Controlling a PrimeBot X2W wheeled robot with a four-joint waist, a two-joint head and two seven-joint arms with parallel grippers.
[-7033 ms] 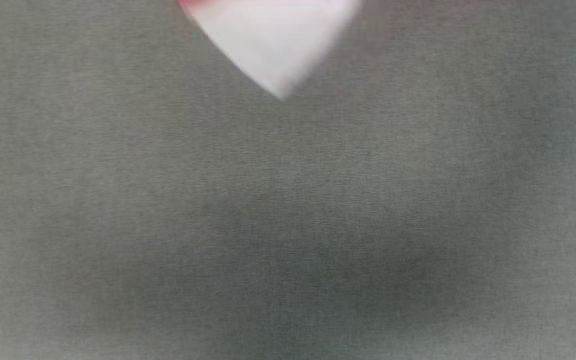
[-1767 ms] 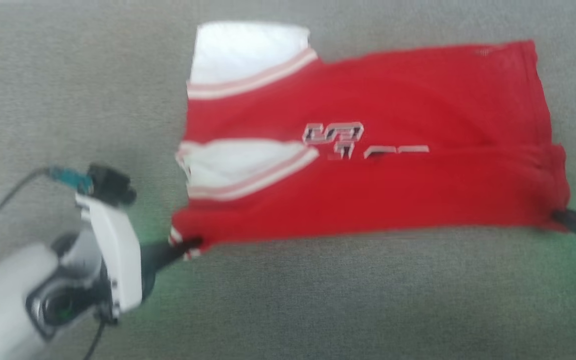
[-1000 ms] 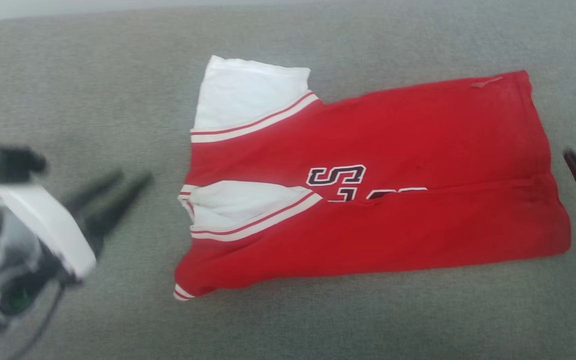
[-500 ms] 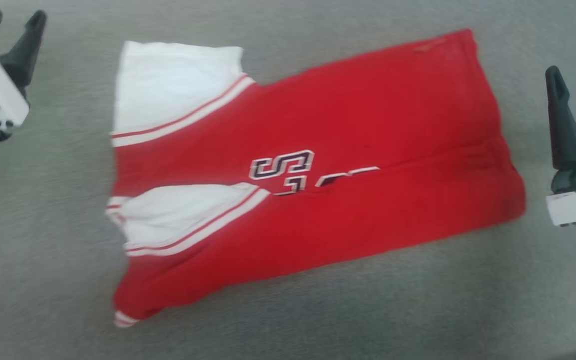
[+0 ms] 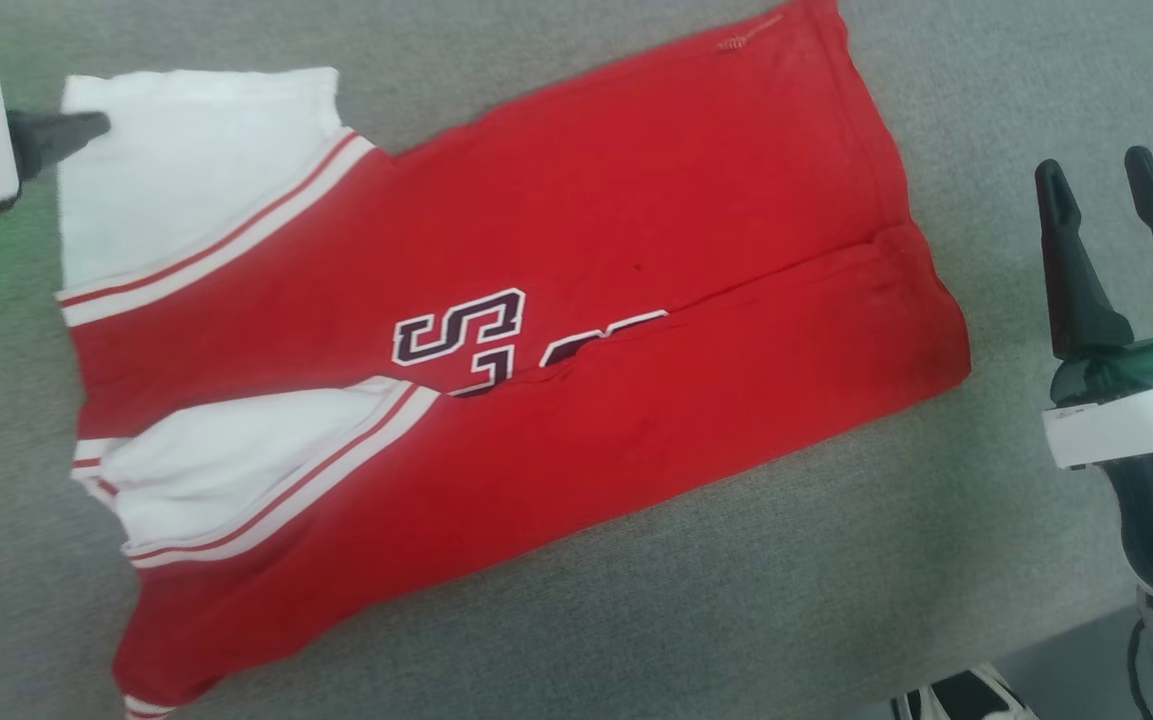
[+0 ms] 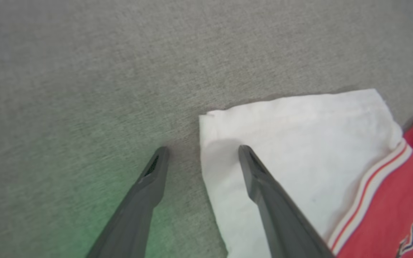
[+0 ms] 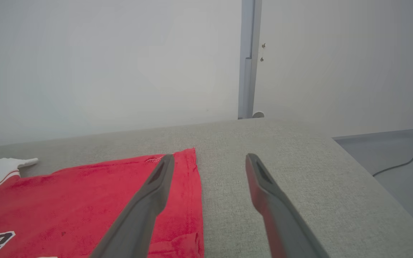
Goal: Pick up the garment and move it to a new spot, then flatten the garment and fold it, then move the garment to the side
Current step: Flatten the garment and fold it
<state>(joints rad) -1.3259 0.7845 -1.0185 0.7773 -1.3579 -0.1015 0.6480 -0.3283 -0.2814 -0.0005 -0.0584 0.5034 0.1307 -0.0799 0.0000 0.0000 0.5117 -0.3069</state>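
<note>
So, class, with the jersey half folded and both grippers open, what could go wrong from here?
1. The left gripper straddles the white panel's edge; closing might pinch one layer only and drag the fold open.
2. The garment lies skewed, with a ridge across its lettering; folding now could set that crease.

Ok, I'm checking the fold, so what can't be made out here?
Head view: lettering on the garment below the S is tucked under a red fold.
Head view: its lower left corner is cut by the bottom edge.
Left wrist view: whether the left gripper touches the white lining cannot be told.
Head view: a black-and-white thing, perhaps a shoe, cut by the bottom edge.
</note>
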